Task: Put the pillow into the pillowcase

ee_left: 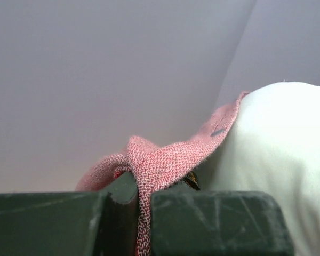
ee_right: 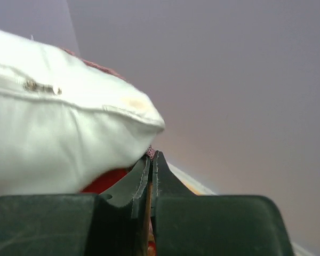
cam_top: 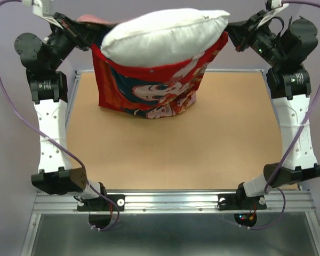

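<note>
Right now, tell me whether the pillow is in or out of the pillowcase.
Mostly out: the pillow bulges above the pillowcase mouth; how deep it sits is hidden.

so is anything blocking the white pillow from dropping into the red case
Nothing foreign shows. The plump white fabric pillow sits in the mouth of the red printed cloth pillowcase, mostly above its rim. The left gripper and right gripper pinch that rim at either end.

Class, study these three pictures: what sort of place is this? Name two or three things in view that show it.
Probably a robotics lab test bench, not a home: two black-and-white robot arms bolted to a ribbed aluminium rail, a bare brown board tabletop, and plain grey walls.
</note>
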Controlling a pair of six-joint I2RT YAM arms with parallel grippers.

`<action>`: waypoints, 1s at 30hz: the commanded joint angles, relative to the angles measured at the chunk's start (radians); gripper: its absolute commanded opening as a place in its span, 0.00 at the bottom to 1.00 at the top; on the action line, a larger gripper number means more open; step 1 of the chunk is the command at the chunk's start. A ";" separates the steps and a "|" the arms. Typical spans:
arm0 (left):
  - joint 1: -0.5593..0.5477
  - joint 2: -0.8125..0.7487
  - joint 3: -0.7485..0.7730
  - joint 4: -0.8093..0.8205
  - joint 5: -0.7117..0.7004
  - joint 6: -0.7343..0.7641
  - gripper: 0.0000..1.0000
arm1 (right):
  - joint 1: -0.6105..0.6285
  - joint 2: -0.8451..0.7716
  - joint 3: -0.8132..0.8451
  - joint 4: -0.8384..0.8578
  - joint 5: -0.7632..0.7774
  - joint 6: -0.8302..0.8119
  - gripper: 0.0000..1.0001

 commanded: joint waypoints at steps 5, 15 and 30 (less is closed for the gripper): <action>-0.080 0.118 0.339 -0.352 -0.095 0.314 0.00 | -0.042 0.090 0.160 0.092 0.074 0.092 0.01; -0.136 -0.068 0.058 -0.346 -0.317 0.756 0.00 | -0.048 -0.064 -0.182 0.214 0.098 -0.026 0.00; 0.117 0.111 0.371 0.420 0.246 -0.404 0.00 | -0.047 0.049 0.343 0.258 0.304 -0.018 0.00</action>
